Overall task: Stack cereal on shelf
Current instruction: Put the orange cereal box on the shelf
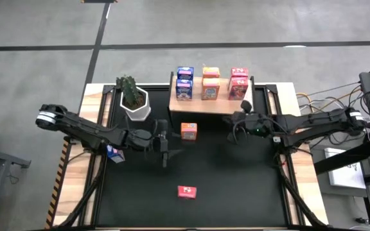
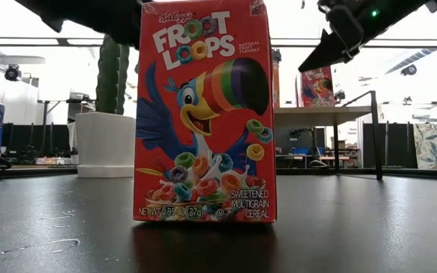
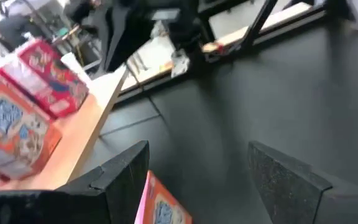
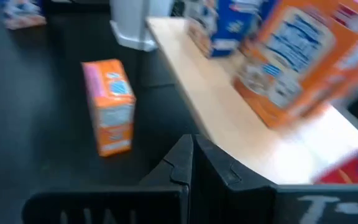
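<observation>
The black table mat (image 1: 236, 179) is covering most of the table top, and both dark arms are reaching in over it from the two sides. At the far edge of the mat the light wooden shelf (image 1: 204, 104) is standing, carrying cereal boxes in three short stacks: blue boxes (image 1: 184, 83) on the left, orange boxes (image 1: 211, 83) in the middle and red boxes (image 1: 239, 83) on the right. Left of the shelf a white hexagonal plant pot (image 1: 135, 106) is sitting with a green cactus-like plant in it. The left gripper (image 1: 165, 144) is hovering over the middle of the mat, its jaws standing wide apart with nothing between them; in the left wrist view its two dark fingers (image 3: 278, 180) are showing well apart, with the top of an orange box (image 3: 160, 205) peeking up just beside one of them. That loose orange box (image 1: 189, 131) is standing upright on the mat, just in front of the shelf and a little beyond the left gripper. The right gripper (image 1: 241, 120) is hanging near the right front corner of the shelf, its jaws pressed together and empty; its wrist view is looking along the shelf edge. A red Froot Loops box (image 1: 186, 192) is standing alone at the near middle of the mat, filling the low view. A small blue box (image 1: 115, 153) is standing on the mat at the left, beneath the left arm.
</observation>
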